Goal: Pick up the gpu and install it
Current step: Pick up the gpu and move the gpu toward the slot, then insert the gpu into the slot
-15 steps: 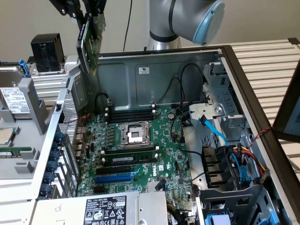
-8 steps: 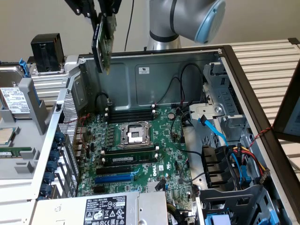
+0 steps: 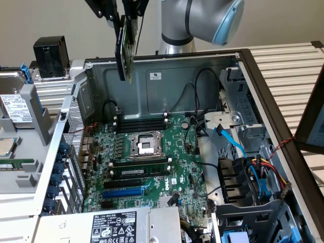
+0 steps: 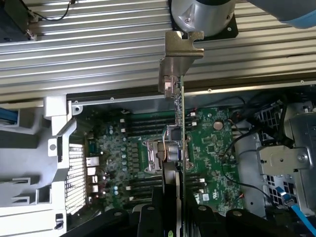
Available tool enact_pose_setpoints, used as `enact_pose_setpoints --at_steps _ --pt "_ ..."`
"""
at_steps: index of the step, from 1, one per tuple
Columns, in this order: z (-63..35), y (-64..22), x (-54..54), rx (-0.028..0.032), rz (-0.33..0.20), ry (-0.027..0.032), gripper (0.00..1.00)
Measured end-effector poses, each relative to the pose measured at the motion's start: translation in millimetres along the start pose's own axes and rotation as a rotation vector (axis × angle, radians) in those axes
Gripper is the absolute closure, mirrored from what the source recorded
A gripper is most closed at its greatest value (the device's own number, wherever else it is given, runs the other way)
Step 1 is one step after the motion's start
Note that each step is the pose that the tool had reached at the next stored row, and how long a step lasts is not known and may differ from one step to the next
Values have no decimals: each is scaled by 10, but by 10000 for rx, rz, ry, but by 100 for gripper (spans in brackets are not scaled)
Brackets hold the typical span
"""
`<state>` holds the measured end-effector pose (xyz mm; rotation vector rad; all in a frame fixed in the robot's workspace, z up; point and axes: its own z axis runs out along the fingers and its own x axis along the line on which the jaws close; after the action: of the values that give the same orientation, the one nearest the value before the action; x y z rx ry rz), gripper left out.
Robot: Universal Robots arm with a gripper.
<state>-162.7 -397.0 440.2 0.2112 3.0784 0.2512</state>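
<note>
- The gripper (image 3: 123, 17) is clamped on the gpu (image 3: 125, 53), 1 finger on each face of the card; the wrist view shows the same grasp, with the gripper (image 4: 174, 217) closed around the gpu (image 4: 182, 123) seen edge-on
- The gpu hangs in the air, touching nothing else; its long axis runs straight down from the fingers, and its metal bracket (image 4: 180, 49) runs down one side edge of the card
- In the exterior view it sits high over the rear wall of the open case (image 3: 167, 76), well above the motherboard (image 3: 174, 152)
- The long slots (image 3: 139, 172) lie flat on the board, below the card and nearer the camera; by my judgement the card is lifted but not yet seated
</note>
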Motion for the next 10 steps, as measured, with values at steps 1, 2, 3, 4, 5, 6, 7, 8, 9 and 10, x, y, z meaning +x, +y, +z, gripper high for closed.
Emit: enact_pose_setpoints --at_steps 1,2,3,4,5,6,7,8,9,10 --pt "3 -10 -19 -3 -1 -1 73" --pt "3 -16 -46 -2 -1 0 73" --pt "4 -22 -77 0 0 3 73" --pt "6 -24 -110 0 1 6 73" --pt "8 -24 -145 1 2 12 73" --pt "9 -21 -180 2 2 19 73" --pt "12 -19 -214 2 2 24 73" --pt "14 -17 -235 2 3 27 73" --pt "16 -14 -254 2 0 33 73" --pt "19 -14 -263 1 -77 56 73"
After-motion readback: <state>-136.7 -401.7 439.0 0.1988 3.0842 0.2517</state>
